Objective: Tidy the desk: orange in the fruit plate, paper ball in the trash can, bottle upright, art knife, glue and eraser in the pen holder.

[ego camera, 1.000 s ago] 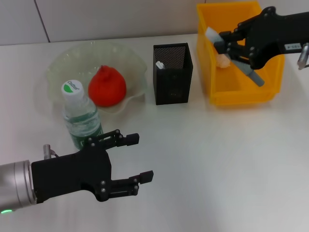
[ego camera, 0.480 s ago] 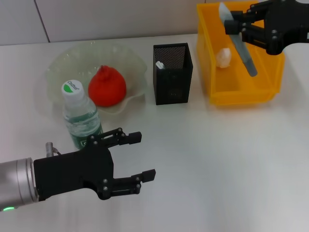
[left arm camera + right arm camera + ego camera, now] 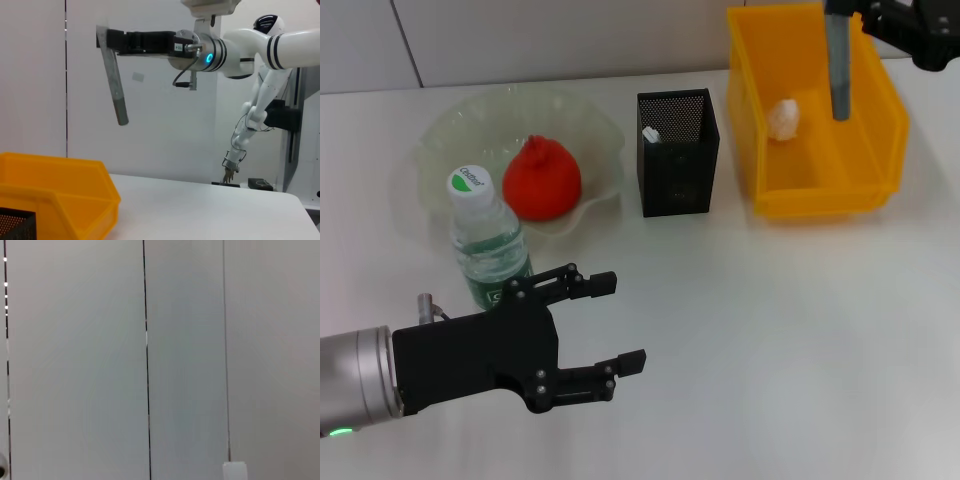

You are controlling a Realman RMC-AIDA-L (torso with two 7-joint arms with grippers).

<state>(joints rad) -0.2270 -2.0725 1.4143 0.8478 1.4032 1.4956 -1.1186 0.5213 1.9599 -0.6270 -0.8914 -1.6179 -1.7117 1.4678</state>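
Inside the trash can [image 3: 815, 190] lies the paper ball [image 3: 783, 118]; above it the right gripper [image 3: 895, 15], nearly closed, holds up a grey finger [image 3: 837, 60]. Beside it, the pen holder [image 3: 678, 152] holds a white item [image 3: 650, 133]; the fruit plate [image 3: 450, 125] holds the orange [image 3: 541, 178]. By the upright bottle [image 3: 488, 240], the left gripper [image 3: 605, 325] gapes empty.

Robotics lab, second white robot [image 3: 260, 55], bare panelled walls [image 3: 185, 355]
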